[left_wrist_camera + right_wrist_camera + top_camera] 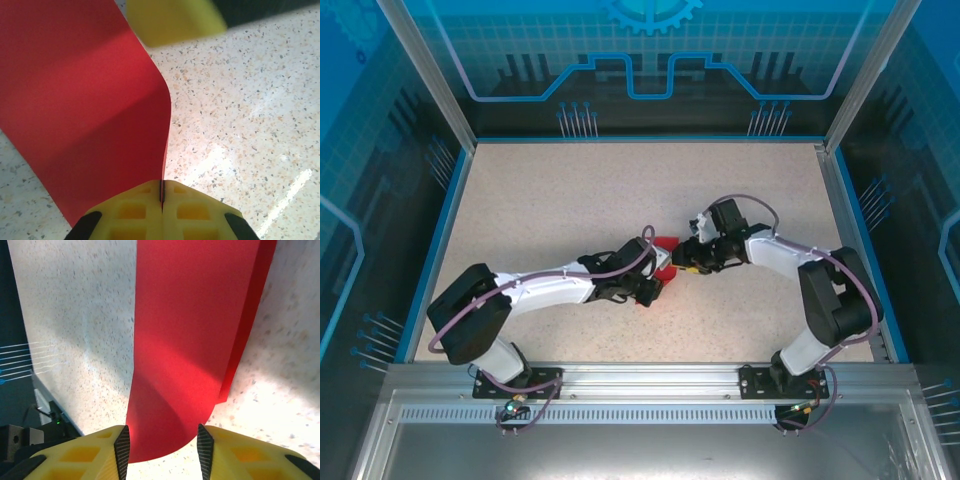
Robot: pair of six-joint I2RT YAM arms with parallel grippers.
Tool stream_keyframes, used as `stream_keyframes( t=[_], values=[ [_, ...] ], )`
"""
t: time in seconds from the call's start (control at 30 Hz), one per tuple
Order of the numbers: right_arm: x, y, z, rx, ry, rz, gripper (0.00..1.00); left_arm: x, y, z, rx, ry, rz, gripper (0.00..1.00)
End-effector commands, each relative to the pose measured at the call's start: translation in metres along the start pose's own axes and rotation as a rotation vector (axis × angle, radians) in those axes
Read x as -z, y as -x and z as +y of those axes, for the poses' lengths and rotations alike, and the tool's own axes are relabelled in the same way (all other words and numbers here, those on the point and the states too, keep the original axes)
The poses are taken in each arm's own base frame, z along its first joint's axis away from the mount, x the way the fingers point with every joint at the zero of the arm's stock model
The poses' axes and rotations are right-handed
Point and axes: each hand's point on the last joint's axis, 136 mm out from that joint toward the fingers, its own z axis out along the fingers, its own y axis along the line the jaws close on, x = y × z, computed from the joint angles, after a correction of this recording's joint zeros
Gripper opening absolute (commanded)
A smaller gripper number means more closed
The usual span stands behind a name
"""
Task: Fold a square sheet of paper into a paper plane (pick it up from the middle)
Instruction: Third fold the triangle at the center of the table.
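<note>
Yellow left jaws, bottom of left wrist frame: clenched on thin bright red square sheet of paper (90, 115) | right jaws: parted, straddling its curled end | sheet: mid-frame overhead, bowed over speckled bench (240, 125) | progress: early, apparently doubled over, no nose or wings yet

Top external: high above red paper sheet (665, 243), set back on near side, looking down on whole speckled table (570, 190). Left wrist: close against sheet, over left fingers (135, 212). Right wrist: equally close, facing sheet's opposite side. Shared by all: sheet.
</note>
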Motion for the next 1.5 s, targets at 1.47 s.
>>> stream_keyframes(
  t=[1.47],
  values=[
    [-0.068, 0.024, -0.036, 0.234, -0.288, 0.148, 0.1, -0.016, 0.002, 0.043, 0.138, -0.115, 0.109, 0.06]
  ],
)
